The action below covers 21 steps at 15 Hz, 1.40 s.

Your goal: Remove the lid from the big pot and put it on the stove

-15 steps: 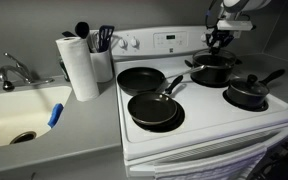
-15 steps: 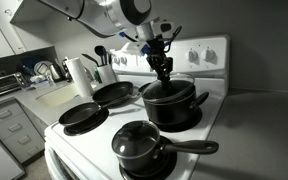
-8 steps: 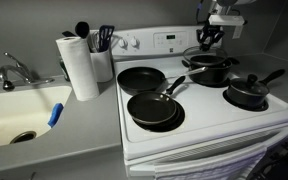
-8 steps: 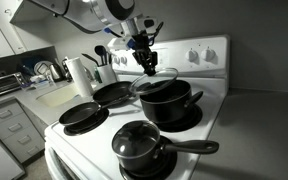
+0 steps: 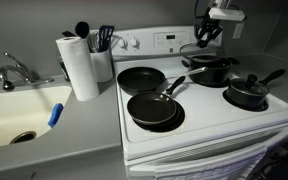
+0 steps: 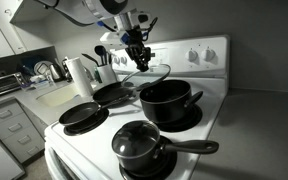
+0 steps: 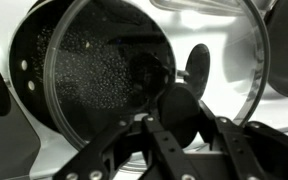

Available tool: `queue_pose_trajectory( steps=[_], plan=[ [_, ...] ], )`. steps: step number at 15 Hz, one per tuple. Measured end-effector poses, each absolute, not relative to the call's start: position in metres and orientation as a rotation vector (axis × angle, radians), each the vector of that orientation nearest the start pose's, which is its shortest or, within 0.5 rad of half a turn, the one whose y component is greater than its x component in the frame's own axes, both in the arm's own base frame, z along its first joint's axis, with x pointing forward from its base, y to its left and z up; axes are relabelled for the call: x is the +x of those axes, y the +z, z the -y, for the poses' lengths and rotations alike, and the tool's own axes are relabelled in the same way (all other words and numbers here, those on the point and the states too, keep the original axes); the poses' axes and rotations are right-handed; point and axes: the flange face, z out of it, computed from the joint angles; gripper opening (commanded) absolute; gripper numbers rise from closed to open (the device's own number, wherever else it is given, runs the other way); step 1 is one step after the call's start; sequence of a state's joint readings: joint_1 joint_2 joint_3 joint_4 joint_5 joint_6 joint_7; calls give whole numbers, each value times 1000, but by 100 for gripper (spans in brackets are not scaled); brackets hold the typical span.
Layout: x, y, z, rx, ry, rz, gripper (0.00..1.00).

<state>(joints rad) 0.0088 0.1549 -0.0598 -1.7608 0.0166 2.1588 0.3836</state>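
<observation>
While the round clear glass lid (image 6: 152,72) with thin metal rim and black centre knob (image 7: 180,108) is hanging in the air, the lifting half of the task is looking done. It is riding tilted, clear of the wide low black pot (image 6: 170,104), just up and left of the pot's rim in that frame. The pot is sitting open on its rear burner. The Robotiq gripper (image 6: 137,60) is coming down from the upper part of the frame and pinching the knob, jaws closed on it. Setting the lid down on the white electric stove (image 5: 206,108) and letting go is what is remaining. A smaller black long-handled saucepan (image 5: 248,94) and two black frying pans (image 5: 141,78) (image 5: 152,109) are occupying the other burners, so bare white top is looking scarce.
</observation>
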Motion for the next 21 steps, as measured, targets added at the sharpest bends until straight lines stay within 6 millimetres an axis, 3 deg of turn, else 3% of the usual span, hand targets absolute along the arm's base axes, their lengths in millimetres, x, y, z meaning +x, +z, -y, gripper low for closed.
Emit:
queue_pose_trajectory(
  steps=[3, 7, 12, 16, 21],
  plan=[
    [624, 512, 3, -2990, -380, -638, 15],
    [607, 523, -51, -2965, -386, -670, 15],
    [553, 520, -114, -2978, -363, -708, 15],
    [496, 505, -129, -2981, -366, -717, 15],
    [444, 468, -123, -2880, -508, -714, 15]
  ],
)
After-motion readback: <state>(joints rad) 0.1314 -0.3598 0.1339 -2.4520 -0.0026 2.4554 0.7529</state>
